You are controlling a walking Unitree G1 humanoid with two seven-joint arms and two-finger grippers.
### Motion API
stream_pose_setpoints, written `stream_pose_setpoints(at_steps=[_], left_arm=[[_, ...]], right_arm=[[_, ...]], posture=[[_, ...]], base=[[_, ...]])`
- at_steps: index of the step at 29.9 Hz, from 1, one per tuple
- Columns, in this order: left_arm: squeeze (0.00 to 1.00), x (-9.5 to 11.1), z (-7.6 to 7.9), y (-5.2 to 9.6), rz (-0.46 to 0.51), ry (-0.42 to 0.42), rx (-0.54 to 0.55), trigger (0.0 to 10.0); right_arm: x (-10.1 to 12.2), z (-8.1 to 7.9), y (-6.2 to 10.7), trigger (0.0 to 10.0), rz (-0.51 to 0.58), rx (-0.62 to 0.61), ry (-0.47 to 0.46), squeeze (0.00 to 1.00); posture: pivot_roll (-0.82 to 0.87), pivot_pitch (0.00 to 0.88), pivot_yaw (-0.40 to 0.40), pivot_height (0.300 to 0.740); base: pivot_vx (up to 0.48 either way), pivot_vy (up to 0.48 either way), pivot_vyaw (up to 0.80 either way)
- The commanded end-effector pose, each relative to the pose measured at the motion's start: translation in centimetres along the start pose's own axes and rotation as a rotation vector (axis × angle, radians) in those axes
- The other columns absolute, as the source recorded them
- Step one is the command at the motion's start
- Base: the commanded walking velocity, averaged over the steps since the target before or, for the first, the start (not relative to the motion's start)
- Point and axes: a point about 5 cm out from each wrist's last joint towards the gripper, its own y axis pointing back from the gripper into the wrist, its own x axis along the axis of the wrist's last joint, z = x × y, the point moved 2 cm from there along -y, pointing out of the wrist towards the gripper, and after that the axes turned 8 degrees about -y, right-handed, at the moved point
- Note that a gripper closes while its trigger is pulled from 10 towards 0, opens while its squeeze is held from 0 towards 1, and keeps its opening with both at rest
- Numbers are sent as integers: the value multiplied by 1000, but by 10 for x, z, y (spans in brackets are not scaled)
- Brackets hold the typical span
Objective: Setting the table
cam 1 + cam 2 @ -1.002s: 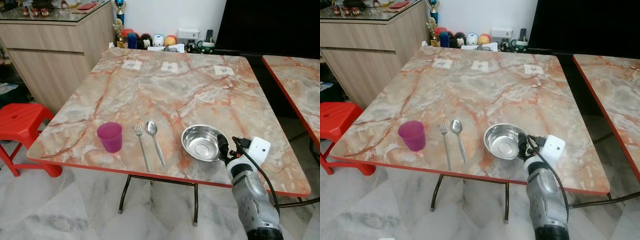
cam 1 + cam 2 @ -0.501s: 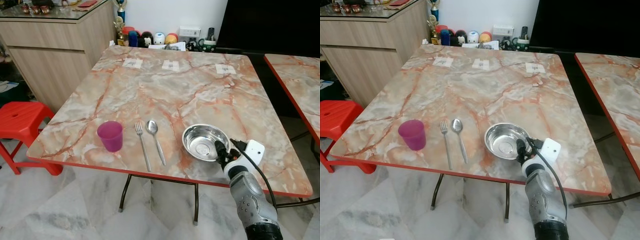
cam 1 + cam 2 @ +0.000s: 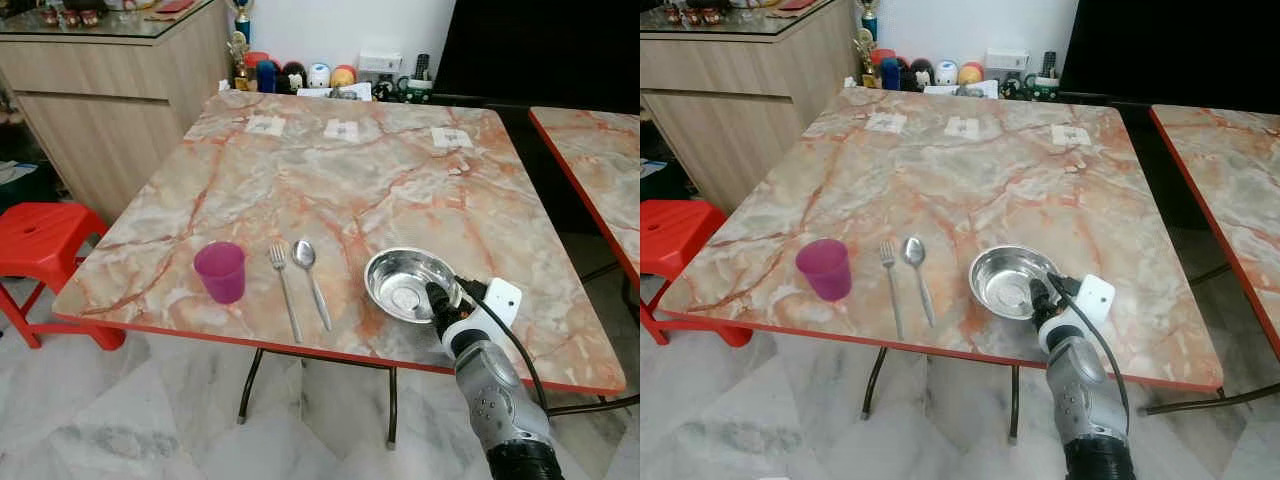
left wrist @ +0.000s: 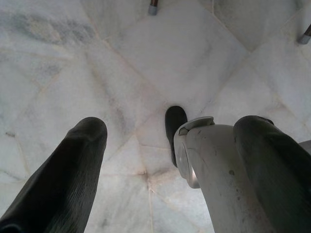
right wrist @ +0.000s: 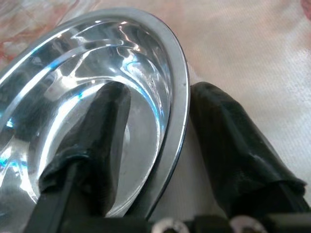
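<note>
Marble-pattern table [image 3: 330, 190] with a red edge, white tiled floor under it, wooden sideboard and a red stool [image 3: 40, 245] off to the robot's left, a second table of the same kind at right.

Layout along the near edge, left to right: purple cup [image 3: 220, 272] upright, fork [image 3: 284, 290], spoon [image 3: 310, 280], steel bowl [image 3: 407, 284]. Fork and spoon lie side by side, just apart, handles toward the robot. Bowl sits apart from the spoon, upright, empty as far as I can tell.

Right gripper [image 3: 437, 300] is at the bowl's near-right rim. Right wrist view shows one black finger [image 5: 95, 145] inside the bowl and the other outside, rim [image 5: 177, 97] running between them. There's a visible gap at the outer finger, so I read the jaws as straddling the rim, parted, not pinching it. Bowl rests flat on the table.

Left gripper [image 4: 160, 160] hangs idle toward the floor, fingers spread, nothing between them.

Progress, my read: one place setting looks essentially laid out, with cup, cutlery and bowl all down in a row. What's left is likely just clearing the right gripper off the rim without dragging the bowl. Can't tell if more settings are wanted; three small paper labels [image 3: 340, 130] sit along the far side.
</note>
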Motion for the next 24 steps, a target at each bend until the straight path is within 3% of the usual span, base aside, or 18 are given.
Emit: stream_pose_setpoints(at_steps=[1, 24], left_arm=[[0, -11, -2, 3, -46, -11, 2, 10000], [0, -9, 2, 2, -35, -47, -18, 10000]], right_arm=[[1, 0, -1, 0, 4, -4, -13, 0], [8, 3, 0, 0, 72, -22, -40, 0]], posture=[[-3, 114, -30, 740], [0, 111, -29, 740]], base=[[0, 0, 0], [0, 0, 0]])
